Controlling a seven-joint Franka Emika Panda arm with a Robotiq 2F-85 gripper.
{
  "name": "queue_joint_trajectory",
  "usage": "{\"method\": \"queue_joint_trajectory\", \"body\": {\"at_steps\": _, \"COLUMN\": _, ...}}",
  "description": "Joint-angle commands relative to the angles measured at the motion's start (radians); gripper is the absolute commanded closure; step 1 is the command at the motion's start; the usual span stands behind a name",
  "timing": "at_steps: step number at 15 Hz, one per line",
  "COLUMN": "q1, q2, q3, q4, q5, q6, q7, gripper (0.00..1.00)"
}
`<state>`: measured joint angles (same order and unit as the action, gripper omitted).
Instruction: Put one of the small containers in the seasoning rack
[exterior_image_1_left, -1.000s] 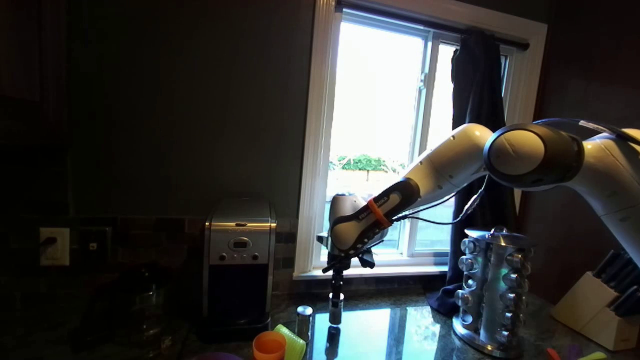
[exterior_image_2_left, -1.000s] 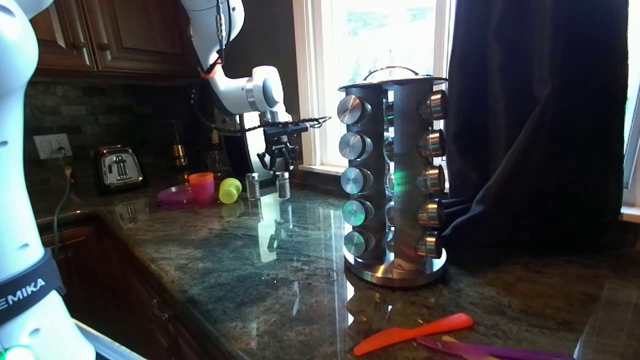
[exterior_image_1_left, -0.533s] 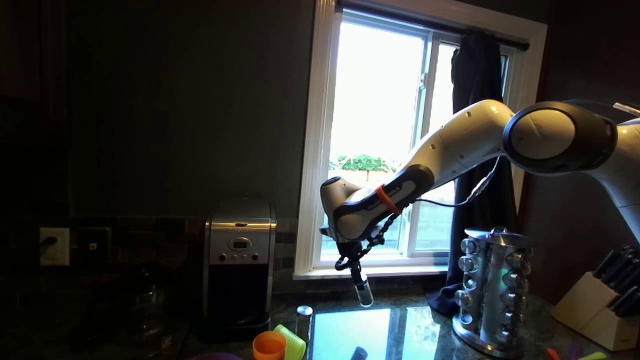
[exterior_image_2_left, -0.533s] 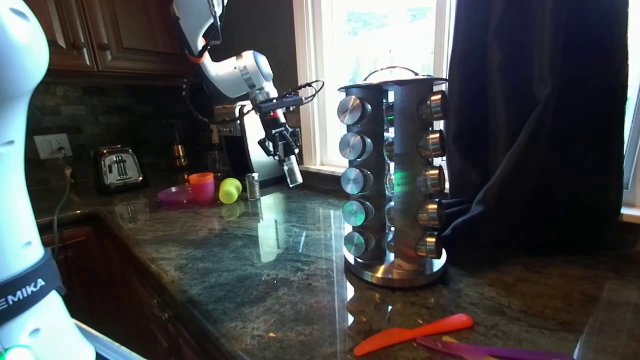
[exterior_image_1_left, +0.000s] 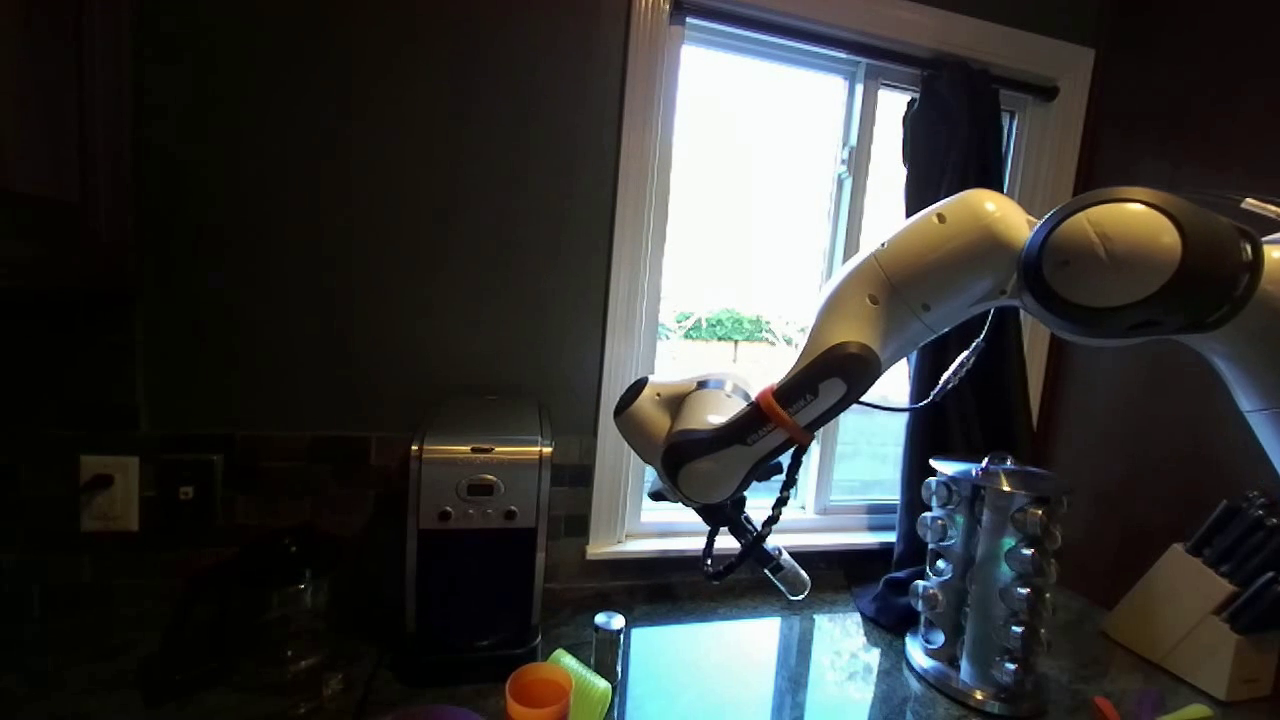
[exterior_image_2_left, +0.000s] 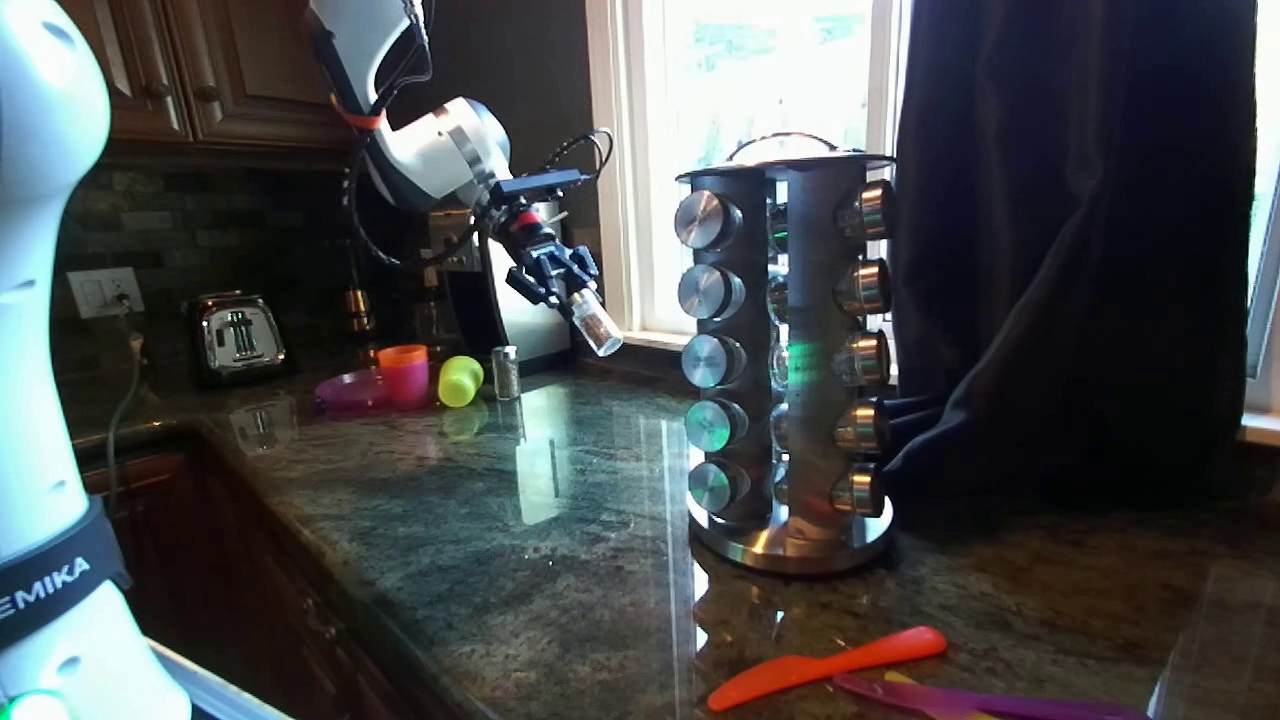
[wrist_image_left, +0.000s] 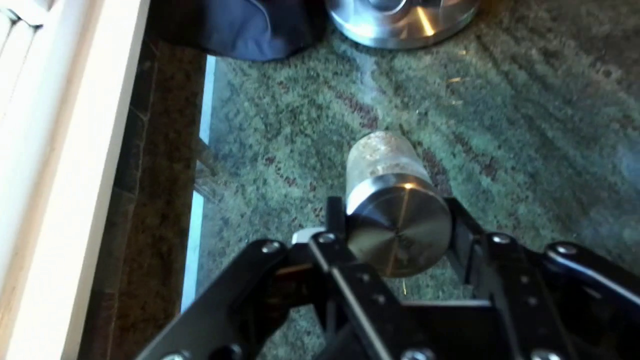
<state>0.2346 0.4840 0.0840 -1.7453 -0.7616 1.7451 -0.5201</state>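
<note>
The dark stone table (exterior_image_2_left: 470, 550) carries the tall silvery seasoning rack (exterior_image_2_left: 808, 330), upright, with tiers of metal-capped jars (exterior_image_2_left: 711, 292). Apart from it, the fingers (wrist_image_left: 466, 232) are parted just the width of the small container (exterior_image_2_left: 598, 325) and grip its metal cap (wrist_image_left: 398, 230) from both sides; it hangs tilted above the table, glass end lower than the cap. Its twin (exterior_image_2_left: 507, 374) stands upright on the table.

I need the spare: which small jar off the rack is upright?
The jar beside the green cup; the other jar, gripped between the fingers, is tilted.
</note>
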Motion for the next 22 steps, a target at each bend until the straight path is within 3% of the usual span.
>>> {"method": "queue_joint_trajectory", "body": {"at_steps": 1, "q1": -0.002, "q2": -0.024, "q3": 0.034, "q4": -0.059, "q5": -0.096, "q6": -0.059, "q7": -0.043, "gripper": 0.75}}
{"method": "queue_joint_trajectory", "body": {"at_steps": 3, "q1": -0.020, "q2": 0.003, "q3": 0.050, "q4": -0.022, "q5": -0.066, "q6": -0.053, "q7": -0.020, "gripper": 0.75}}
{"method": "queue_joint_trajectory", "body": {"at_steps": 4, "q1": -0.021, "q2": 0.005, "q3": 0.053, "q4": -0.025, "q5": -0.067, "q6": -0.053, "q7": -0.023, "gripper": 0.50}}
{"method": "queue_joint_trajectory", "body": {"at_steps": 9, "q1": -0.027, "q2": 0.006, "q3": 0.056, "q4": -0.019, "q5": -0.066, "q6": -0.052, "q7": -0.022, "gripper": 0.50}}
{"method": "queue_joint_trajectory", "body": {"at_steps": 10, "q1": -0.024, "q2": 0.005, "q3": 0.052, "q4": -0.018, "q5": -0.073, "q6": -0.067, "q7": -0.018, "gripper": 0.75}}
{"method": "queue_joint_trajectory", "body": {"at_steps": 17, "q1": -0.014, "q2": 0.022, "q3": 0.034, "q4": -0.015, "q5": -0.159, "q6": -0.309, "q7": 0.040, "gripper": 0.75}}
{"method": "queue_joint_trajectory", "body": {"at_steps": 22, "q1": -0.030, "q2": 0.065, "q3": 0.044, "q4": -0.028, "q5": -0.239, "q6": -0.333, "q7": -0.002, "gripper": 0.75}}
